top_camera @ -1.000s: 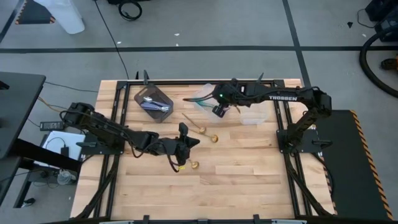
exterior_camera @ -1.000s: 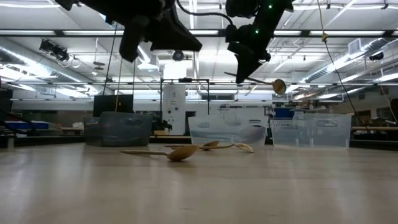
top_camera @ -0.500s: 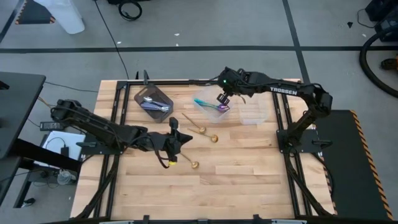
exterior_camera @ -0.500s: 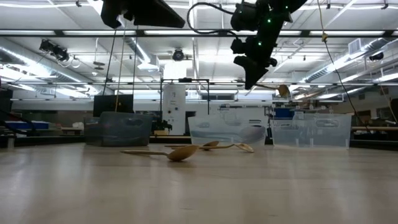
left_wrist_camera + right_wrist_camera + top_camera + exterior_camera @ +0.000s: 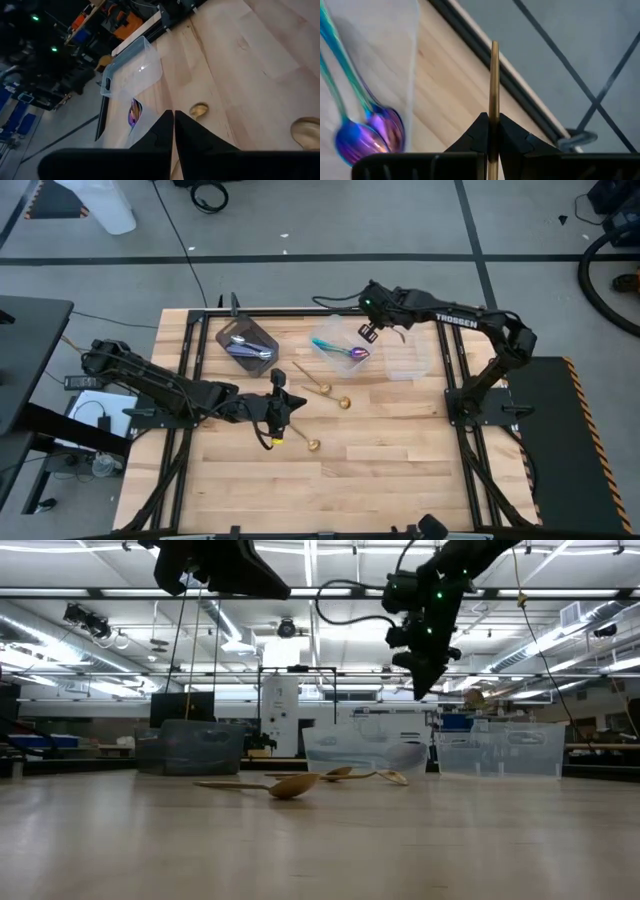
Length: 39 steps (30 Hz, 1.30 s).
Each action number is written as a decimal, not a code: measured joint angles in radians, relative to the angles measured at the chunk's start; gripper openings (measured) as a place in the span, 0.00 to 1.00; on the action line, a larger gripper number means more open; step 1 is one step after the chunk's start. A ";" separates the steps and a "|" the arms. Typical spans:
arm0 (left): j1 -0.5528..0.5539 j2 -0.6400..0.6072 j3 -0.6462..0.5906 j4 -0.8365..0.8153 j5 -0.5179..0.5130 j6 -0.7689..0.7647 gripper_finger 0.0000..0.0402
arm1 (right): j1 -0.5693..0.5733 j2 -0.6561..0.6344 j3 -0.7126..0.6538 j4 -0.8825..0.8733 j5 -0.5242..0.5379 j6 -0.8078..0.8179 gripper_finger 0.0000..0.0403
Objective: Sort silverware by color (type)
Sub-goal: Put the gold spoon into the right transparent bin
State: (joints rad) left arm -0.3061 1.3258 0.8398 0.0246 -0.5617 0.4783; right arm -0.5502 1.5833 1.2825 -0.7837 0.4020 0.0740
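Observation:
My right gripper (image 5: 368, 330) hangs above the table's far side, beside the clear tub (image 5: 340, 346) that holds iridescent blue-purple spoons (image 5: 370, 131), and it is shut on a gold spoon (image 5: 494, 75). Three more gold spoons (image 5: 312, 383) (image 5: 343, 402) (image 5: 305, 442) lie flat on the wood near the middle. Silver spoons (image 5: 245, 345) lie in the dark tub (image 5: 262, 332). My left gripper (image 5: 281, 402) is shut and empty; it hovers high above the table beside the loose gold spoons (image 5: 285, 785). My right gripper pinches the gold spoon by its slim handle (image 5: 494, 107) between the two fingertips. The handle runs straight out ahead of the fingers. The spoon is lifted clear, and its bowl (image 5: 475, 697) shows out to one side, slightly lower than the gripper.
A second clear tub (image 5: 408, 360) stands to the right of the one with the iridescent spoons. The black frame rail (image 5: 300, 311) runs along the table's far edge. Bare wood (image 5: 400, 470) fills the near half of the table.
My right gripper has carried the gold spoon toward the far right, from over the iridescent-spoon tub to its far right corner, still shut on it. My left gripper has pulled back a little toward the left and risen, staying shut. The loose gold spoons have not moved.

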 joint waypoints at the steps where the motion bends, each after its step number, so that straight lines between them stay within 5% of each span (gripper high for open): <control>1: 0.000 0.000 0.000 0.000 0.000 -0.001 0.06 | -0.006 0.000 -0.017 0.002 0.000 -0.002 0.09; 16: 0.000 0.000 0.000 -0.002 0.000 -0.020 0.06 | -0.055 0.000 -0.173 0.028 -0.001 0.001 0.09; 39: 0.000 0.000 0.000 -0.082 0.000 -0.081 0.06 | -0.040 -0.002 -0.187 -0.124 -0.063 0.050 0.09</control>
State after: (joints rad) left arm -0.3061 1.3262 0.8402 -0.0578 -0.5621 0.3977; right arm -0.5907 1.5818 1.0958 -0.9077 0.3395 0.1236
